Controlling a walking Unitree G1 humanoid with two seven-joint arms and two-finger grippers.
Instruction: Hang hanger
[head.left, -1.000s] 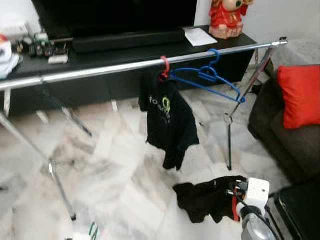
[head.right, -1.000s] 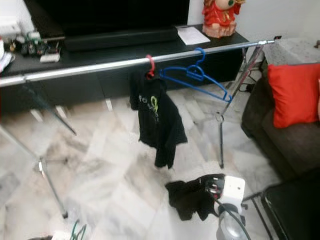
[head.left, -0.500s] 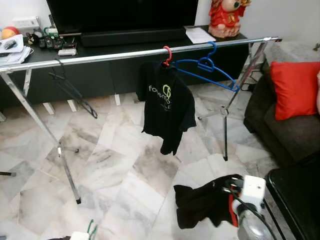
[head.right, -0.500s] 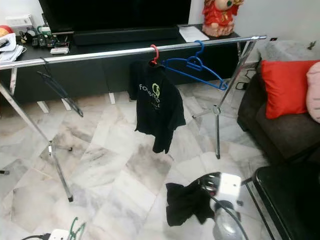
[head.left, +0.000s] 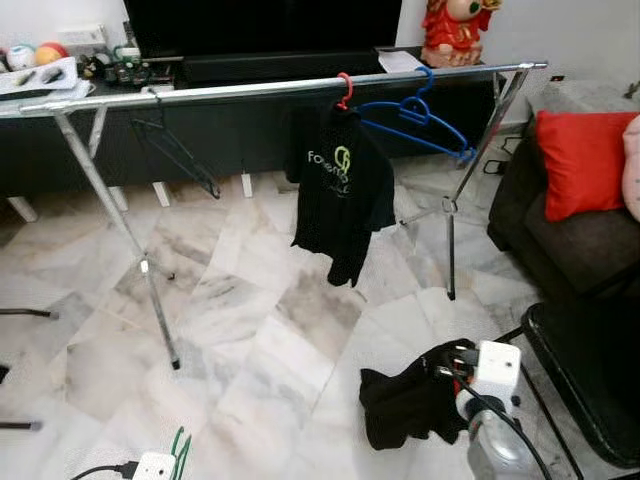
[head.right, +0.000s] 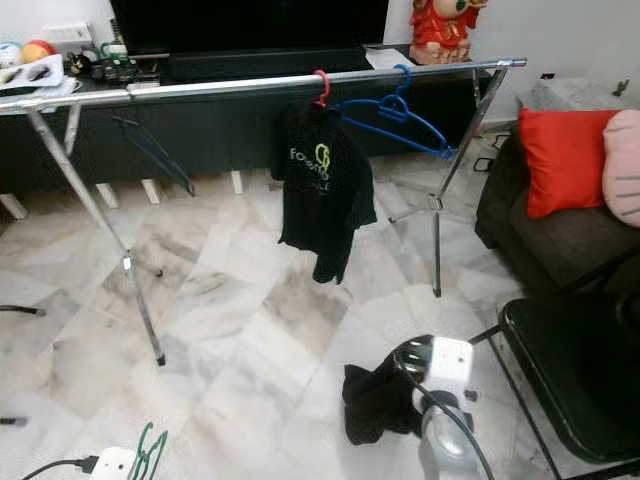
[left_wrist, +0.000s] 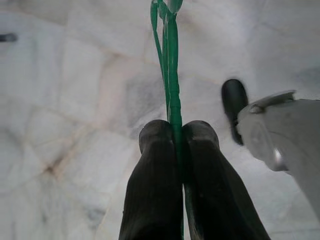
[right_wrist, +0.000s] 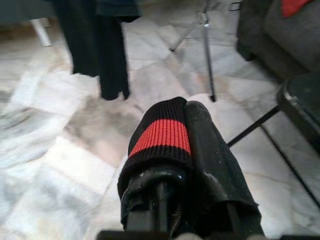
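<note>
Since the earlier frame my camera has backed away from the rail (head.left: 250, 88). Left fingers (left_wrist: 172, 150) pinch the green hanger (left_wrist: 170, 75), low and well short of it; right fingers (right_wrist: 170, 165) clamp a black garment (head.left: 410, 405). Hanging remains undone.

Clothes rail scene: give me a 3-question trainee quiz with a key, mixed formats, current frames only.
1. True or false: the black T-shirt on the clothes rail hangs from a red hanger.
2. Multiple choice: what does the left gripper hold? A) a green hanger B) a blue hanger C) a red cushion
3. Fill in: the right gripper is shut on a black ____ with a red band.

Key
1. True; its red hook sits on the rail, beside an empty blue hanger.
2. A; the green wire is pinched between the two fingers.
3. Garment; it droops towards the marble floor.
</note>
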